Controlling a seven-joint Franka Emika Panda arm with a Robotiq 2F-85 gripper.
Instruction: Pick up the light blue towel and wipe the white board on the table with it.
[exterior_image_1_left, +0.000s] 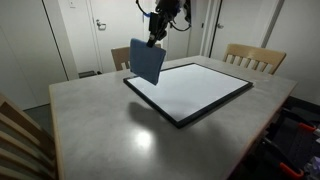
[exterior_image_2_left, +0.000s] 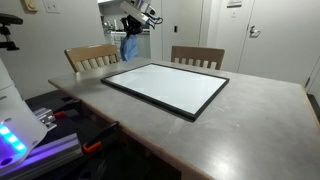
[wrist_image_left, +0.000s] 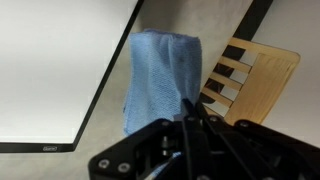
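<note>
Dangling frm clamped fingers, light blue towel; wrist view only: beside white board

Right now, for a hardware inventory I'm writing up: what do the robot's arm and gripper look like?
The gripper is matte black: a blocky body with round screw holes and slim dark fingers. In an exterior view the arm looks white. No markings are legible.

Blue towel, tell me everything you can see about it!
The light blue towel is a small, soft-looking cloth, plain with no pattern. It hangs straight down in the air, pinched at its top by the shut end effector. It dangles by a corner of the white board, above the table, and seems to touch nothing else.
</note>
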